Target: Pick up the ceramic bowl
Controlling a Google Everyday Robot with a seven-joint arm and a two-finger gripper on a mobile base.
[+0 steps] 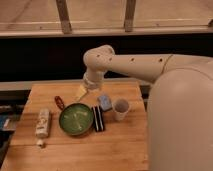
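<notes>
The ceramic bowl (76, 119) is a wide, shallow, glossy green dish with pale streaks inside. It sits on the wooden table (75, 150), left of centre. My gripper (82, 91) hangs from the white arm (97, 62) just above the table's far edge. It is behind the bowl, a little to its right, and apart from it. The gripper holds nothing that I can see.
A black flat object (98, 118) lies against the bowl's right side, with a blue packet (105, 102) behind it. A small translucent cup (120, 109) stands further right. A red item (59, 102) lies behind the bowl on the left. A white bottle (43, 123) lies left.
</notes>
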